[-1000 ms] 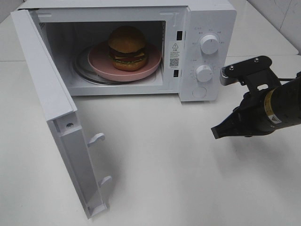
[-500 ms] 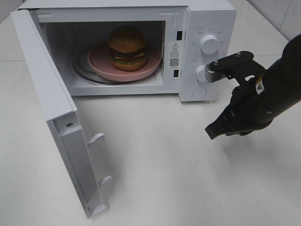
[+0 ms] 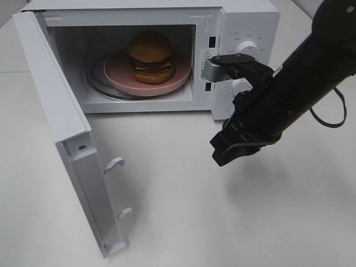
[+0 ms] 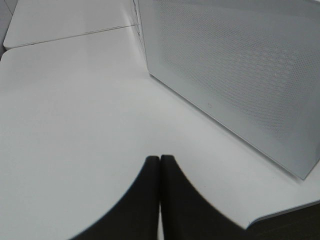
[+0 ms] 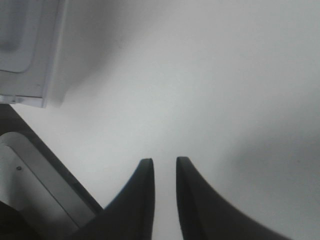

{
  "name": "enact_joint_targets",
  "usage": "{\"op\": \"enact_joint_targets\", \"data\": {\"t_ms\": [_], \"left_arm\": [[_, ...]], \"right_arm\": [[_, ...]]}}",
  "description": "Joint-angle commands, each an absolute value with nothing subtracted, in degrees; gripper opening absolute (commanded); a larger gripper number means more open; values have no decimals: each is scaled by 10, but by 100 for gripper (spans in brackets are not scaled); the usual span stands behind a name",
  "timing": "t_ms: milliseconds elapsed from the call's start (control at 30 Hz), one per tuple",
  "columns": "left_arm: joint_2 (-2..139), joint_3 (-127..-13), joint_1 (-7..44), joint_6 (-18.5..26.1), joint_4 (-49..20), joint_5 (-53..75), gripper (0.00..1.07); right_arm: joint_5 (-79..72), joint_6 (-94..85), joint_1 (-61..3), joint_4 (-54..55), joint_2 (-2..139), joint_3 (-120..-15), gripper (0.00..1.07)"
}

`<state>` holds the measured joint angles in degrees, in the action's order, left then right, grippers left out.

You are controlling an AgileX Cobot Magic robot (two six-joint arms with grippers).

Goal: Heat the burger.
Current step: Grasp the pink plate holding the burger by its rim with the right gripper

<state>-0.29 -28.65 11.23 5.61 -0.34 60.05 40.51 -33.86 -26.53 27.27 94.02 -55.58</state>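
White door (image 3: 83, 167) hangs open left of the right gripper (image 3: 224, 154), its jaws barely parted, empty; burger (image 3: 151, 55) sits inside.

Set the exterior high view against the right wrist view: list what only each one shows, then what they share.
Only the exterior high view: the burger on the pink plate inside the microwave, a control knob, and the right arm.
Only the right wrist view: the narrow gap between the right gripper fingers, with nothing in it.
Both: the right gripper, the white table and part of the open door.
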Motion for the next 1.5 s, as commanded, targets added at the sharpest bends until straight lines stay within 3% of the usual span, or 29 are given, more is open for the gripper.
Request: {"op": "enact_joint_targets", "data": {"t_ms": [33,233,467,700,1200,1500], "left_arm": [[-14,-285,111,54,-5,592,0],[-14,-285,111,54,-5,592,0],[-14,-285,111,54,-5,592,0],[-14,-285,111,54,-5,592,0],[-14,-285,111,54,-5,592,0],[-14,-285,111,54,-5,592,0]], "right_arm": [[422,-357,-267,294,976,-611,24],[411,-428,-278,294,1006,-670,40],[366,-496,-313,289,1033,-709,49],[273,-561,-364,215,1046,-732,62],[182,-614,-402,68,1088,-745,63],[189,-582,-412,46,1142,-803,63]]}}
